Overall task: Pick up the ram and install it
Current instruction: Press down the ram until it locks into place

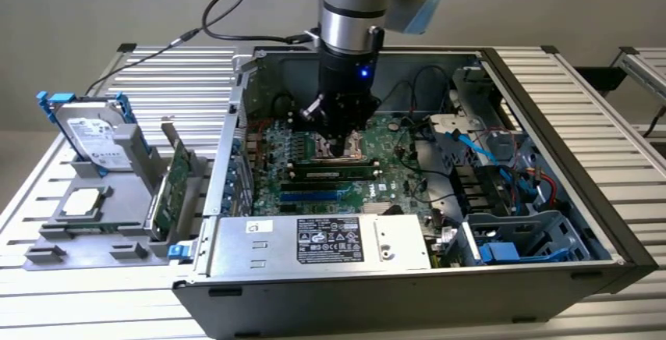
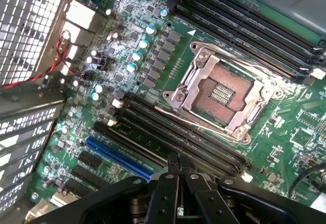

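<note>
Pincer [image 1: 335,143] is hanging low inside the open computer case [image 1: 411,276], its fingers pressed together tip to tip and pinching nothing. In the wrist view, the pincer [image 2: 173,164] is showing as one narrow black point over the board. I am reading that as a pressing posture, since shut fingers make a firm tip for bearing down on a stick's top edge.

The ram [image 1: 333,173] is sitting on edge in one of the black slots just below and in front of the pincer. It is lying level along the slot, green strip and dark chips facing up and out. It appears already in place, and the pincer is closest to it and to the bare processor socket [image 2: 219,94] beside it.

From the wrist view I am finding it hard to say which of the dark slots near the fingertips is carrying the stick. I cannot tell whether the tips are touching it or whether the end latches are closed. The arm is also covering much of the socket in the exterior view. Well away from the pincer, outside the case, a hard drive [image 1: 92,133] and a large green card [image 1: 171,188] are standing in a grey holder on the tabletop [image 1: 625,161].
</note>
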You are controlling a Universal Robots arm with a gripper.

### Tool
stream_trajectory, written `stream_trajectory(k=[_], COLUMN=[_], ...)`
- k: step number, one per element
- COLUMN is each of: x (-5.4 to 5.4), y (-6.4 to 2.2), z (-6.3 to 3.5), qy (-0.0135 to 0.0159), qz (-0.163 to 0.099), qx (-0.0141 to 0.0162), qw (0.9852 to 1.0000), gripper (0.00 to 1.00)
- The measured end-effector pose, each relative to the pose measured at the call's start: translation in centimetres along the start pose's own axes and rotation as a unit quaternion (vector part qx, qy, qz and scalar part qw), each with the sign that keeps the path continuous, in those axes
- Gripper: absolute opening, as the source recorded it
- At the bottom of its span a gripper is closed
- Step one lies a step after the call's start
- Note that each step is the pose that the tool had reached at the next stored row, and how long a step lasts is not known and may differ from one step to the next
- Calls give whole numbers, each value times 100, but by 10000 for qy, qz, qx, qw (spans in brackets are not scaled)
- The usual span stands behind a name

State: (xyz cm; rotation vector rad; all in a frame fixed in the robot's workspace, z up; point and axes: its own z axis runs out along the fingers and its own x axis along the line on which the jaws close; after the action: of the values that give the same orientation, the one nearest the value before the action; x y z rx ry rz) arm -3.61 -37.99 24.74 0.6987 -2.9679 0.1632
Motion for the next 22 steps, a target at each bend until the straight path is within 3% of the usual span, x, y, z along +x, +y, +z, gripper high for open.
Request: stream_trajectory(k=[5, 10, 17, 22], x=[0, 0, 0, -1], y=[0, 0, 0, 0], z=[0, 0, 0, 1], qy=[12, 21, 33, 16], qz=[378, 751, 1268, 1574], qx=[-32, -62, -104, -121], qw=[9993, 9972, 9919, 9875], gripper=[11, 11, 11, 11])
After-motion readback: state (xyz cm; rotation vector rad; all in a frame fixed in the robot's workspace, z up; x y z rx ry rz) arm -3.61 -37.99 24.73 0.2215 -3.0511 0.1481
